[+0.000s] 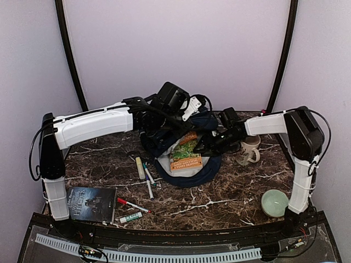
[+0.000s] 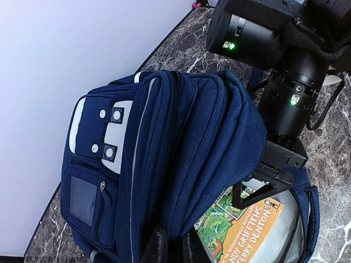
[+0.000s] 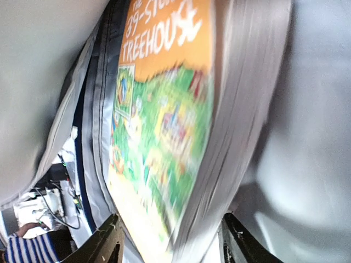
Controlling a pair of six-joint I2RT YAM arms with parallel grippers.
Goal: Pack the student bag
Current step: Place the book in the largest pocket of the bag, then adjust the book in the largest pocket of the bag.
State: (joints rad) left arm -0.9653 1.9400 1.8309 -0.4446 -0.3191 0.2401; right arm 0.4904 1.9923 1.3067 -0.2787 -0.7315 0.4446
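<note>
Your right gripper (image 3: 170, 219) sits inside the bag's mouth with its fingers spread. The near edge of the orange-and-green book (image 3: 159, 109) lies between them, with a gap on each side, so nothing is pinched. The book lies on the pale lining (image 3: 307, 137), and part of it shows in the opening. Your left gripper (image 2: 173, 244) is pressed together on the upper lip of the student bag (image 2: 181, 137), holding it open. The bag lies mid-table toward the far side, mouth facing near.

- **Book:** it looks only partly seated. If you pull straight out, a finger could snag the cover or lining and drag it out.
- **Lip:** if the left pinch slips, the lip drops onto your right wrist.
- **Mug:** the mug (image 1: 249, 149) stands just beside your right forearm, so a wide swing right could tip it.
</note>
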